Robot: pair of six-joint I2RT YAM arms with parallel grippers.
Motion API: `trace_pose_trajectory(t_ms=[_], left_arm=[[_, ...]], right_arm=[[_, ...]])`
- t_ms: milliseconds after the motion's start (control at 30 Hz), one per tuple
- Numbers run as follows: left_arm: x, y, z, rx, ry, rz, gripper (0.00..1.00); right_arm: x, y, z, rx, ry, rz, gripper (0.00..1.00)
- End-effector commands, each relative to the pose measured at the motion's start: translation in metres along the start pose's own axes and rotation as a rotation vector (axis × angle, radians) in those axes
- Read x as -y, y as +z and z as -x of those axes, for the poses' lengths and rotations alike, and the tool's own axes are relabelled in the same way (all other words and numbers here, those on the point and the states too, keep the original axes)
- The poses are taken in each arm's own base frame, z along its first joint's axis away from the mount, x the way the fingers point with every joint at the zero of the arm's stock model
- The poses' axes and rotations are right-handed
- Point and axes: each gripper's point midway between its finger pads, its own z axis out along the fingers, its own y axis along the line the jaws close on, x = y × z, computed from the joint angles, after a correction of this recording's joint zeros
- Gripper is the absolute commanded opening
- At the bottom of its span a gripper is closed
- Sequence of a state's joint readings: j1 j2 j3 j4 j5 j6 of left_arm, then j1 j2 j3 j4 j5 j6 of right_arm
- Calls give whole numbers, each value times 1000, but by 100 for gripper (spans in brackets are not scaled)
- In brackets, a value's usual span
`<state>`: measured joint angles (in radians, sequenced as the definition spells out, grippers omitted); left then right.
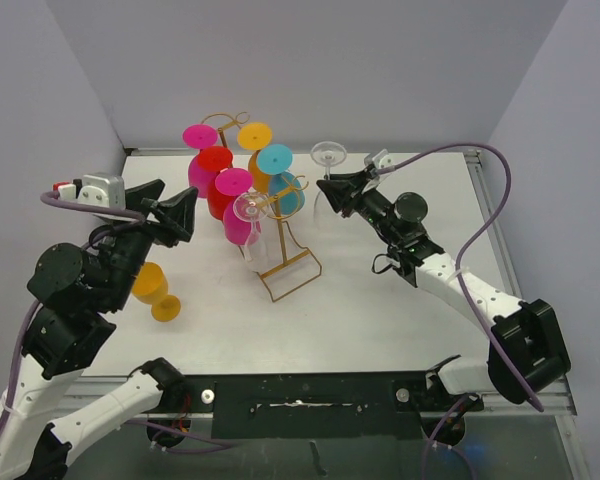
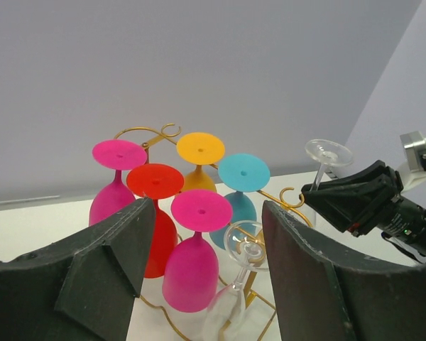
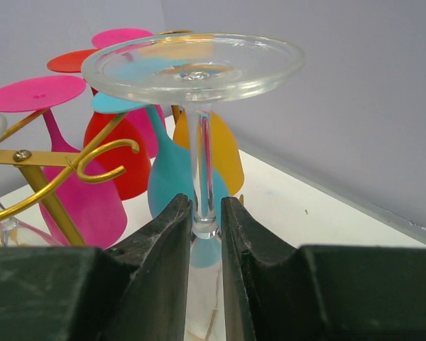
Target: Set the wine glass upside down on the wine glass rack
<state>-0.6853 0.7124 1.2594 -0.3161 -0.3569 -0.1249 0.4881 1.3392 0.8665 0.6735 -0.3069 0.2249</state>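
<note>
My right fingers (image 3: pixel 206 213) are pinched shut on the stem of the clear wine glass (image 3: pixel 199 64), low down near its bowl. The glass is upside down with its foot uppermost. It is just beside the gold rack (image 3: pixel 53 177), on the rack's right, toward the far edge of the desk (image 1: pixel 400 330). Coloured glasses (image 2: pixel 201 209) hang foot-up on the rack, with a second clear glass (image 1: pixel 248 208) at its near side. My left fingers (image 2: pixel 202 241) stand wide apart, holding nothing, facing the rack from the desk's left edge. An orange glass (image 1: pixel 152 285) stands upright near that edge.
</note>
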Motion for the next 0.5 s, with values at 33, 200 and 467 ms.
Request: trace_pose_trajectory(t_ms=[33,200,467], left_arm=[[0,3,13,14,14,11,60],[-1,2,13,13,10,12,60],[-1,0,13,11,1,13,60]], right_arm=[[-19,6,44,177,-44,76,0],[-25,12,37,171,-43,107,0],[-34,18,19,139,-51,132,0]])
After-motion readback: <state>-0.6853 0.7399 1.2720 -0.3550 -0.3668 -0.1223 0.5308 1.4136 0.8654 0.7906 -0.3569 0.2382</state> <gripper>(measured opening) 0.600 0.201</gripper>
